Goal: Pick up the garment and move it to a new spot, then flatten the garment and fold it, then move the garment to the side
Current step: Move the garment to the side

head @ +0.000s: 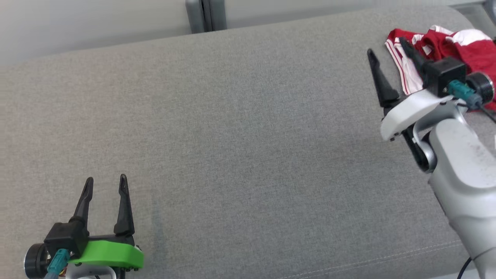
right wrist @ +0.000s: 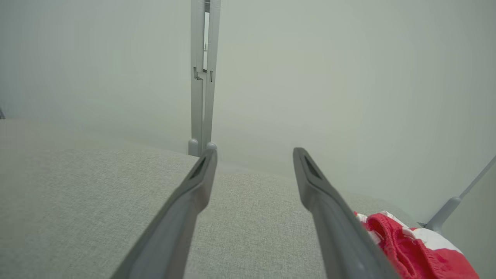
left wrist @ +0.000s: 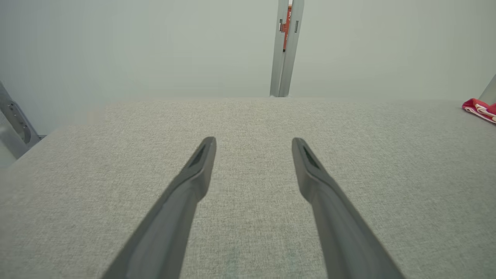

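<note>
The garment (head: 461, 42) is a red piece with white stripes, bunched up at the far right corner of the grey fabric surface (head: 240, 135); it also appears as the garment (right wrist: 410, 248) at lower right in the right wrist view and as a small patch of the garment (left wrist: 479, 108) at the right edge of the left wrist view. My right gripper (head: 387, 46) hovers open just left of it, one fingertip over its striped edge, nothing between the fingers. My left gripper (head: 106, 182) stands open and empty near the front left.
A pale wall runs behind the surface, with a grey vertical post (head: 205, 15) at the back middle. A metal bracket (left wrist: 15, 120) shows at the surface's left side.
</note>
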Tool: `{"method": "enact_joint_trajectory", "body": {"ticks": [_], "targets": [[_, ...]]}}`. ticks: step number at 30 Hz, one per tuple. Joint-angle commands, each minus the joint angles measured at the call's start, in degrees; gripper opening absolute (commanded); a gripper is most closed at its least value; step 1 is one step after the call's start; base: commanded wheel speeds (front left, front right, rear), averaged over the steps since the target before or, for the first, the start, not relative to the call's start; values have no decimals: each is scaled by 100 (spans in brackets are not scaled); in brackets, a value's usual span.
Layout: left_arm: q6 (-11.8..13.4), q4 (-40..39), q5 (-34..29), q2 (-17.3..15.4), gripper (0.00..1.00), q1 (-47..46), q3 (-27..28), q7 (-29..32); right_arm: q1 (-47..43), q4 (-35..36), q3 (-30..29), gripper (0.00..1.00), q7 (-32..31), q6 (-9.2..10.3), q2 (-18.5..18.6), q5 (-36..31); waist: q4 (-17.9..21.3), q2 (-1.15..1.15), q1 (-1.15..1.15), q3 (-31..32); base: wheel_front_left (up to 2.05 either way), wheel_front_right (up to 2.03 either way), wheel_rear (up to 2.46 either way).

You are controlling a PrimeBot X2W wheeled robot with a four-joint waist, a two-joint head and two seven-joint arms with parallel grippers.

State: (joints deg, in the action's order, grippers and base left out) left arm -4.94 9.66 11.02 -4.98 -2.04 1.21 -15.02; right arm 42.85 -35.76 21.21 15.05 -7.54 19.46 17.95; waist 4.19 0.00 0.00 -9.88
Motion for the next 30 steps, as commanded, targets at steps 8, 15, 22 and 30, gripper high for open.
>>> {"method": "enact_joint_trajectory", "body": {"ticks": [8, 15, 22, 30], "targets": [[48, 106, 68, 72, 100, 335, 48, -14, -1126, 464, -364, 100, 12, 12, -474, 5, -166, 0, 0, 805, 0, 0, 0], [42, 149, 62, 107, 100, 453, 46, -14, -2018, 930, -697, 100, 12, 12, -686, -25, -207, 0, 0, 1022, 0, 0, 0], [8, 230, 3, 131, 100, 512, -15, -14, -2789, 1396, -1064, 100, 13, 12, -971, -80, -215, 0, 0, 1148, 0, 0, 0], [-42, 335, -5, 134, 100, 499, -58, -14, -3563, 1771, -1375, 100, 13, 12, -1258, -224, -263, 0, 0, 1266, 0, 0, 0]]}}
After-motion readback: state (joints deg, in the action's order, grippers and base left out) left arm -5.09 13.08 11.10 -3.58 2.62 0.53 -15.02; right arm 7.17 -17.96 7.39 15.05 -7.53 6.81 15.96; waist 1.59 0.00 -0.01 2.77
